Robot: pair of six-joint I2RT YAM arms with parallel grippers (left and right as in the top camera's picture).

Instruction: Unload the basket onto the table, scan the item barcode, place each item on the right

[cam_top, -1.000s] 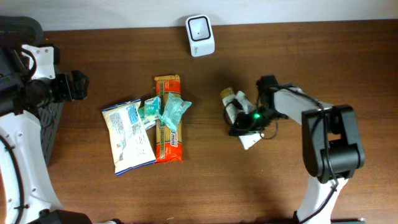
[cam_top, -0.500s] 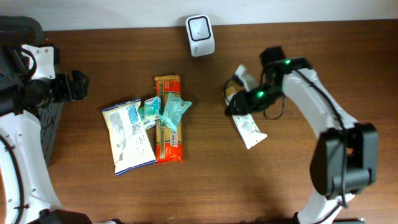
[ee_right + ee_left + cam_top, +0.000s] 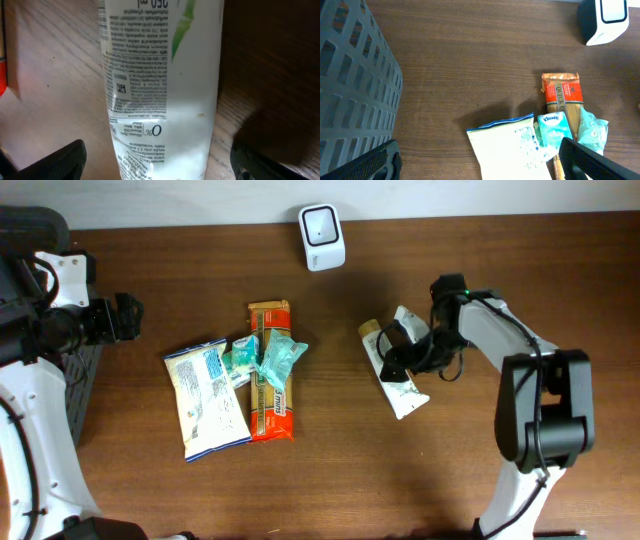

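Note:
The item, a white tube [image 3: 401,392] with a gold cap, lies flat on the table right of centre. My right gripper [image 3: 406,352] hovers just over its middle with jaws open. In the right wrist view the tube [image 3: 160,85] fills the frame with small printed text and a tiny code square. My right gripper [image 3: 160,167] stands astride the tube, its fingertips [image 3: 50,160] clear of the tube's sides. The white barcode scanner [image 3: 322,236] stands at the back edge. My left gripper [image 3: 118,318] stays open at the far left, holding nothing.
A pile left of centre holds a white-and-blue pouch [image 3: 208,400], an orange packet [image 3: 270,395] and teal tissue packs [image 3: 268,355]. The left wrist view shows a grey mesh basket [image 3: 355,95] beside my left gripper [image 3: 480,165], and the scanner [image 3: 605,20] at the top right.
My right gripper has gone from shut on the tube to open. The tube was already down half a second ago and still lies flat on the table. The left arm is still.

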